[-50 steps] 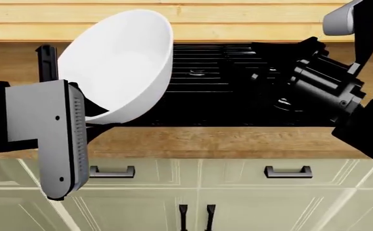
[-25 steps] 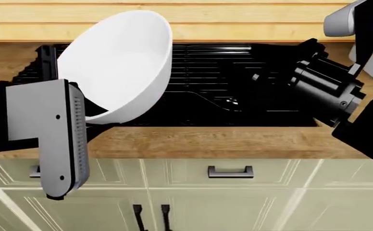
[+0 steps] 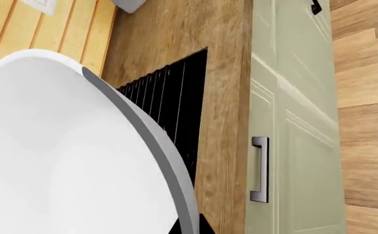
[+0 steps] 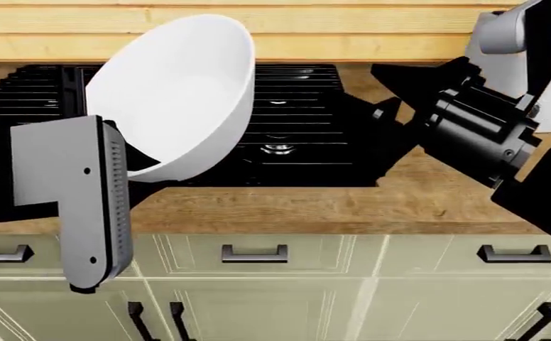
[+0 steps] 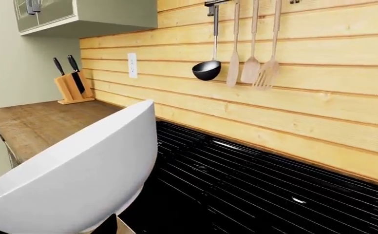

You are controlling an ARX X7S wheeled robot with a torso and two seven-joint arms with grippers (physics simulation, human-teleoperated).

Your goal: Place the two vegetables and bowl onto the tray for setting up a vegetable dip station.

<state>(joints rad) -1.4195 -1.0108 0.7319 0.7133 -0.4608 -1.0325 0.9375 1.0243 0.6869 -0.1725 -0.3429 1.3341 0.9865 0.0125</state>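
The bowl [image 4: 176,92] is held tilted by the left tool [image 4: 124,167] at ten o'clock above the stovetop [image 4: 295,121], the right tool's opening cannot be told, and tray and vegetables are unseen, so placing remains.

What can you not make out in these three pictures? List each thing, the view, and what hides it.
- Left gripper's fingertips: head view, hidden behind the bowl and the arm's grey link.
- Right gripper's jaws: head view, black against the black stovetop.
- Tray, cucumber and carrot: in no view.
- Bowl's base: left wrist view, cut off by the picture's edge.
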